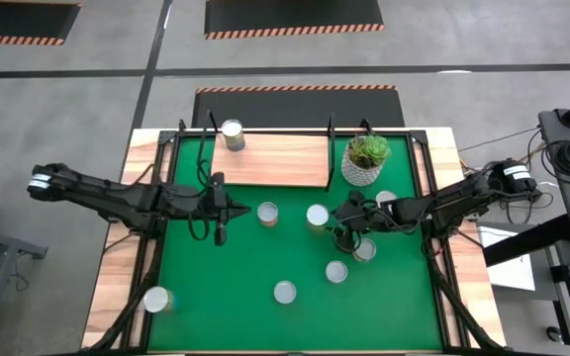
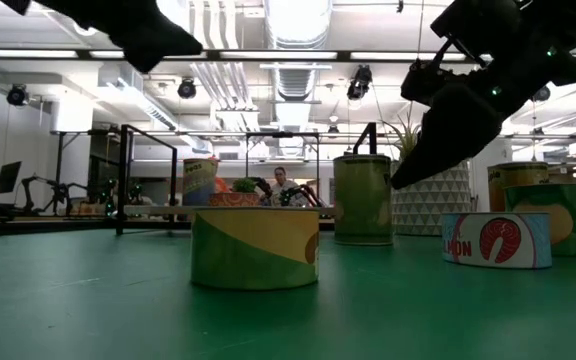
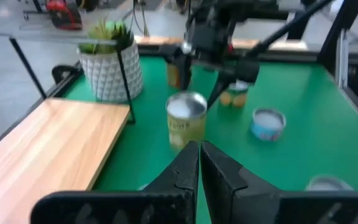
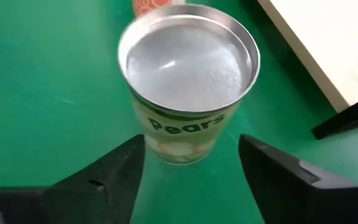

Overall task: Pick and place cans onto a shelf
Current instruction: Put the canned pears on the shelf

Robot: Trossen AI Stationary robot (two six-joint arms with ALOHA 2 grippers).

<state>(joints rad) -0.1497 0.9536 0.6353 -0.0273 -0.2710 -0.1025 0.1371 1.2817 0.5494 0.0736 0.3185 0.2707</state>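
I'm holding my right hand (image 4: 188, 171) spread around a pears can (image 4: 188, 81) standing on the green mat (image 1: 226, 297) beside the shelf (image 1: 265, 161), left hand (image 3: 199, 163) pressed together, workshop lights glaring behind the table (image 1: 107, 287).

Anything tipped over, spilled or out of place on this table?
One can sits on the green mat at its left edge, upright. The other cans stand upright; nothing spilled.

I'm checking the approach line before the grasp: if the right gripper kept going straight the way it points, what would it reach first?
The right gripper would meet the pears can first. The can stands upright on the green mat just ahead, in line with the gap between its open fingers. How near it is remains unclear.
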